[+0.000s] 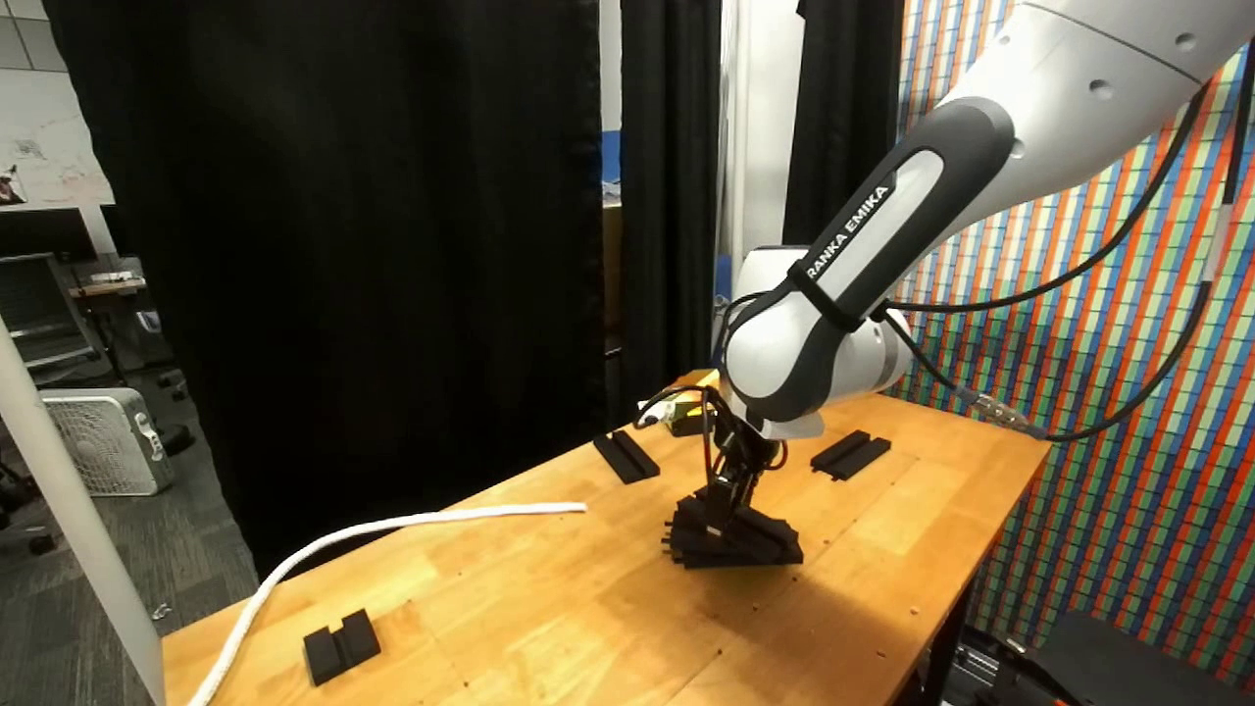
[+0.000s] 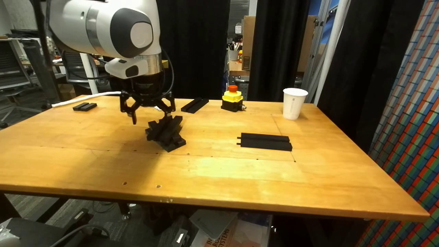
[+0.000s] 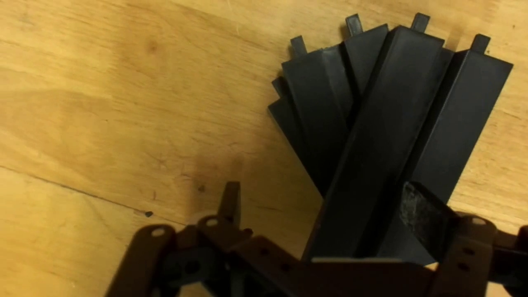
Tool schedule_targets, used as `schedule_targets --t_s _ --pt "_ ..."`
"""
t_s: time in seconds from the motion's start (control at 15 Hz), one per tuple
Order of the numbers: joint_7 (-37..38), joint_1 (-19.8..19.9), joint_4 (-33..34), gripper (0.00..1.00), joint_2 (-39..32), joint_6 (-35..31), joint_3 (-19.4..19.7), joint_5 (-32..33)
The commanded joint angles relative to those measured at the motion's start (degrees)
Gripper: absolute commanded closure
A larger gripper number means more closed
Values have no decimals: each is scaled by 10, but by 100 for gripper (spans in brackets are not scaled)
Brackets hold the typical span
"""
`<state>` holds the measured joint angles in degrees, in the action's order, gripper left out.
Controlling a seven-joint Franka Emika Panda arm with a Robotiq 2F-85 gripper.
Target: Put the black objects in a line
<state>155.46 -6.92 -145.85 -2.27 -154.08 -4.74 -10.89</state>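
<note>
A pile of overlapping black objects lies under my gripper; the pile shows in both exterior views (image 1: 737,547) (image 2: 164,134) and in the wrist view (image 3: 381,128). These are flat, grooved black bars with small pegs at one end, fanned at different angles. Three more black pieces lie apart: one near the back edge (image 1: 626,457) (image 2: 194,105), one (image 1: 851,455) (image 2: 266,141) and a short-looking one far off (image 1: 341,647) (image 2: 85,107). My gripper (image 2: 151,118) is open and empty. In the wrist view (image 3: 321,185) one finger is over the bars, the other over bare wood.
A yellow and black box with a red button (image 2: 232,98) stands near the back edge. A white paper cup (image 2: 294,103) stands upright at the back right in that exterior view. A white cable (image 1: 441,517) (image 2: 85,99) lies across the far end of the wooden table (image 2: 219,178).
</note>
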Motion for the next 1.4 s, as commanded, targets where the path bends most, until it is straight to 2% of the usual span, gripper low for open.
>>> schedule_targets --t_s 0.0,0.13,0.2,0.47,0.87,1.13,1.33 --pt "21 0 6 0 -5 4 -5 -22" --pt "20 3 1 0 -8 0 0 -21" --pt "20 -30 -1 0 -8 0 38 -20" --pt "22 -73 5 0 -17 -4 98 -9" --pt "22 -163 29 0 -45 0 188 -19" --pt "20 -242 50 0 -64 5 261 -24" --pt "20 -323 67 0 -81 12 339 -34"
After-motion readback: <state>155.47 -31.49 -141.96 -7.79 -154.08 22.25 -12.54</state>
